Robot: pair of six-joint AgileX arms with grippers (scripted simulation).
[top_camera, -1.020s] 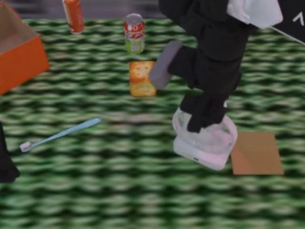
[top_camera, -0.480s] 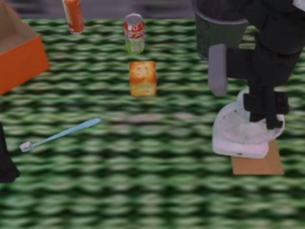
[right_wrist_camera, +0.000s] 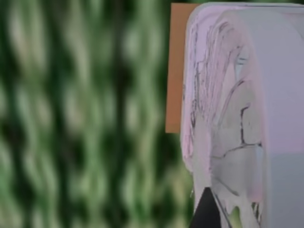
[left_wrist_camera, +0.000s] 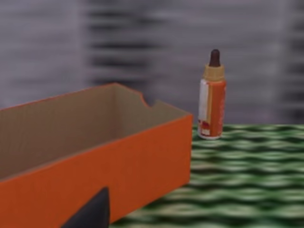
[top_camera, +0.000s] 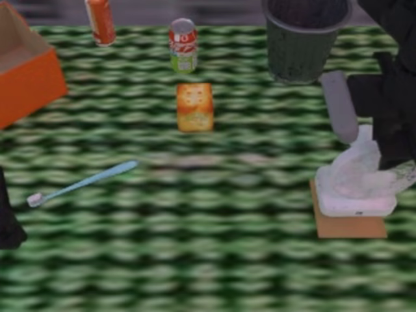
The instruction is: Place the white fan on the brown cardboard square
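Note:
The white fan (top_camera: 354, 185) sits over the brown cardboard square (top_camera: 348, 227) at the right of the table, its flat base covering the sheet's far part. I cannot tell whether the base touches the sheet. My right gripper (top_camera: 390, 153) comes down from the right edge and is shut on the fan's grille cage. In the right wrist view the fan (right_wrist_camera: 237, 118) fills the right part of the frame, with a strip of the cardboard (right_wrist_camera: 178, 66) beside it and one dark fingertip (right_wrist_camera: 206, 211) against the cage. My left gripper (top_camera: 8, 227) stays parked at the left edge, open.
A deep orange box (top_camera: 26, 71) stands at the far left, with an orange bottle (top_camera: 99, 19) and a can (top_camera: 183, 44) along the back. An orange-yellow cube (top_camera: 194, 107), a blue toothbrush (top_camera: 84, 182) and a dark bin (top_camera: 302, 39) are also on the green cloth.
My right gripper has carried the fan to the right, from beside the cardboard square to over it. The dark bin has come into view behind the arm. The left arm has not moved.

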